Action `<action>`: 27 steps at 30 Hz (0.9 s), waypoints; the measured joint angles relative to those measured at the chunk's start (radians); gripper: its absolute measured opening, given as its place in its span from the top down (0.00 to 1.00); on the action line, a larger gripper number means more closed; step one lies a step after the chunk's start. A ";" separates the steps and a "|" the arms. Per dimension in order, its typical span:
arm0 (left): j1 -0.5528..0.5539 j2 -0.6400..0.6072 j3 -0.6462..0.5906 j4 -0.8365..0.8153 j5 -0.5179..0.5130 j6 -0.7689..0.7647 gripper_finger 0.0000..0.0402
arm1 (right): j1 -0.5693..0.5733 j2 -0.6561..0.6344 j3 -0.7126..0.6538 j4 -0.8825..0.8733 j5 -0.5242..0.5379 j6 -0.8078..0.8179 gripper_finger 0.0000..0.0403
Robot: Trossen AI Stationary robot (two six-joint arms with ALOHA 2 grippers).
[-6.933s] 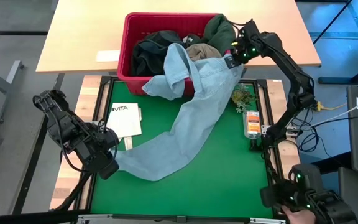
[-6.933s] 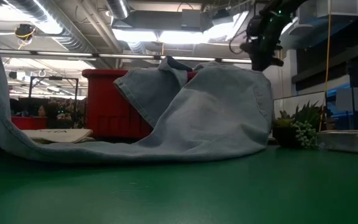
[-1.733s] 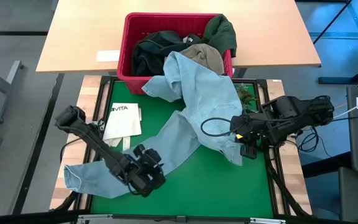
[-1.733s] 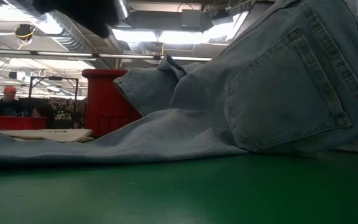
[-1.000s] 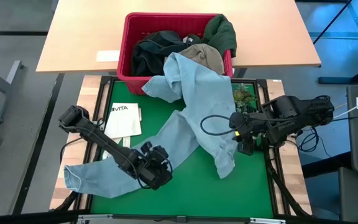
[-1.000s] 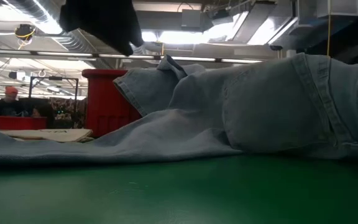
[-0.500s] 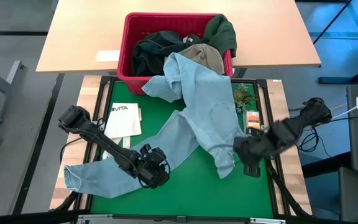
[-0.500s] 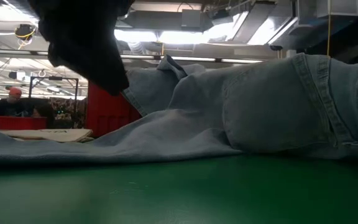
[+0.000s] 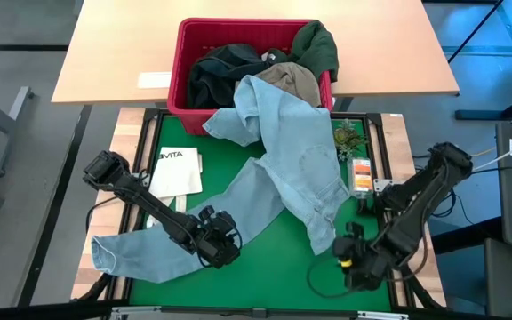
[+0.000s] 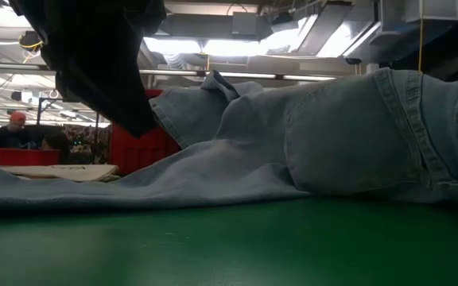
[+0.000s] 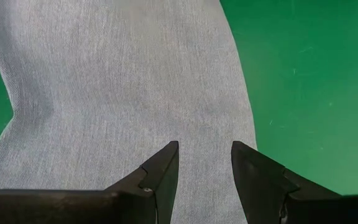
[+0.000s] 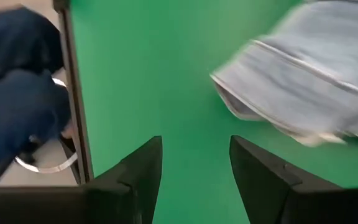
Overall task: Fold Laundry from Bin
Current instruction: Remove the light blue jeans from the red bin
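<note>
Jeans [image 9: 283, 169] lie half out of the bin [image 9: 180, 71], so the step in hand looks like dragging this first garment fully onto the green mat [image 9: 265, 258] and flattening it before any fold. One leg runs toward the mat's near-left corner, past the white tote bag [image 9: 174, 171]. Over the middle of that leg hovers the left gripper [image 9: 219, 246], fingers parted and empty; its wrist view shows denim [image 11: 117, 81] right under the open jaws, so a short descent and a pinch would take the leg. Further right, the waist and seat sit mid-mat, while the other leg climbs over the bin's front rim, where dark green, black and khaki pieces are heaped. At the far right, the right gripper [image 9: 352, 258] hangs near the mat's near-right edge, released and holding nothing, just beside the waistband end [image 12: 303, 93] but apart from it. Next, I judge, both must grip denim and pull the trailing leg clear of the bin.
</note>
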 joint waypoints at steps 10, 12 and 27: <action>0.000 0.000 0.000 0.004 0.000 -0.001 0.65 | 0.026 0.000 -0.197 0.332 0.093 0.111 0.54; 0.000 0.000 0.000 0.004 0.000 -0.002 0.65 | 0.026 0.000 -0.226 0.372 0.127 0.123 0.54; 0.000 0.000 0.000 0.025 0.000 -0.002 0.65 | 0.024 0.034 -0.309 0.522 0.312 0.177 0.54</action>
